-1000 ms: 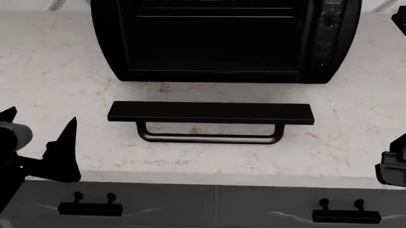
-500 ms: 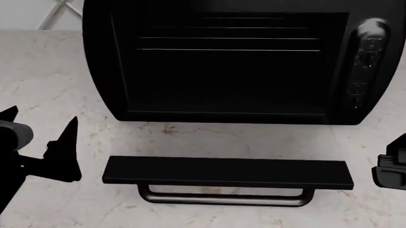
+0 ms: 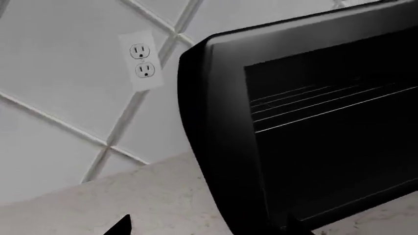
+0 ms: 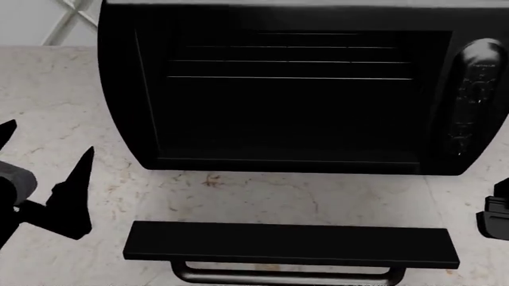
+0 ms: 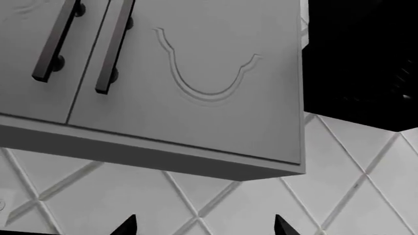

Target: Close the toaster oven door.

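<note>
The glossy black toaster oven (image 4: 286,95) stands at the back of the counter, with wire racks (image 4: 290,62) inside and a column of knobs (image 4: 471,95) on its right side. Its door (image 4: 290,244) is open, a wide flat black panel lying level in front of the oven, with a tubular bar handle (image 4: 286,276) at its near edge. My left gripper (image 4: 46,143) is open and empty over the counter, left of the door. In the left wrist view the oven (image 3: 313,137) fills the right side. My right gripper (image 5: 205,226) is open and empty, right of the door.
The oven stands on a pale marbled counter (image 4: 56,95). A tiled wall with a power outlet (image 3: 142,61) lies behind and left of the oven. The right wrist view shows grey wall cabinets (image 5: 196,73) with bar handles and a black object (image 5: 359,58) beside them.
The head view has drawn closer and tilted up. The oven now fills more of the picture, and the door and handle sit lower. The drawer fronts have left the view. Both grippers stay open.
</note>
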